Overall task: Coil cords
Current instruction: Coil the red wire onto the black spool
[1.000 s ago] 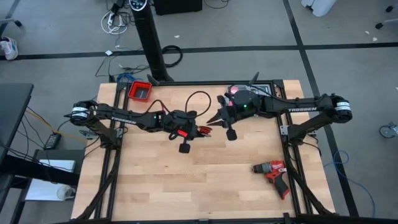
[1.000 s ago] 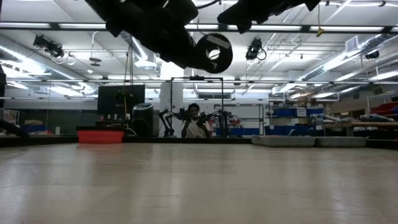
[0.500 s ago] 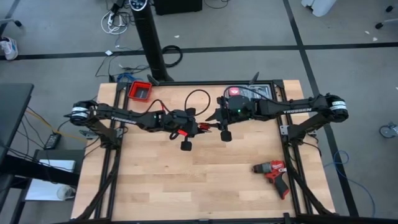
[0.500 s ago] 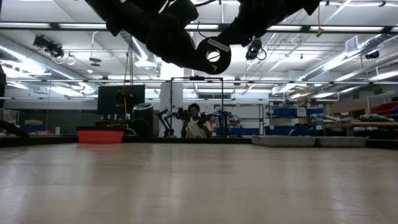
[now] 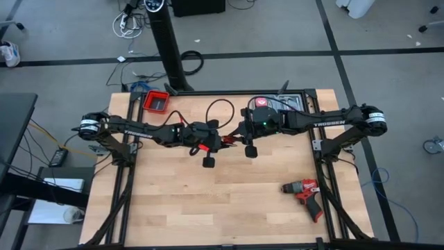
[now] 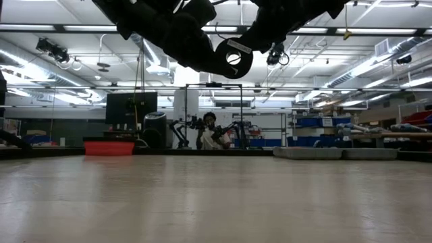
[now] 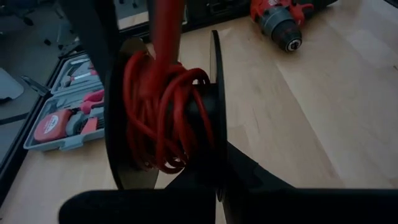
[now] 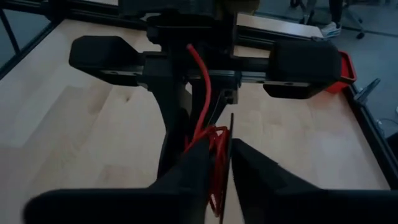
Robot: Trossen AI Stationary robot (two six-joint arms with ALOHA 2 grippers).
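Note:
The cords (image 7: 163,118) are a red wire wound into a small coil, held above the middle of the table. My left gripper (image 5: 223,144) reaches in from the table's left. It is shut, and its fingers grip the rim of the black spool that holds the coil (image 5: 228,144). My right gripper (image 5: 235,141) comes from the table's right and meets it tip to tip. Its two fingers stand close on either side of the coil (image 8: 217,158). One red strand (image 8: 200,87) runs from the coil back along the left gripper. My left gripper carries the red coil wound in several turns round a black spool, whose rim its shut fingers (image 7: 200,121) grip. The fingers slant down toward the table's right. The coil hangs clear of the table. Whether a strand is pinched between the fingers is hidden by the coil. My right gripper has the coil's turns (image 8: 216,146) in the narrow gap between its two fingers (image 8: 194,163). The fingers slant down from the table's right, opposite the left gripper. The red wire fills the gap. Which turns the fingers press cannot be told.
A red drill (image 5: 303,191) lies near the table's near right corner. An open tool case (image 5: 274,104) sits at the far edge under the right arm, and a red bin (image 5: 156,101) at the far left. Bare wood lies below both grippers. A person (image 6: 212,131) sits beyond the table.
My right gripper has gone toward the table's left and a little down. It was a short way off the coil and now has its fingertips at the coil in my left gripper. The coil has stayed where it was.

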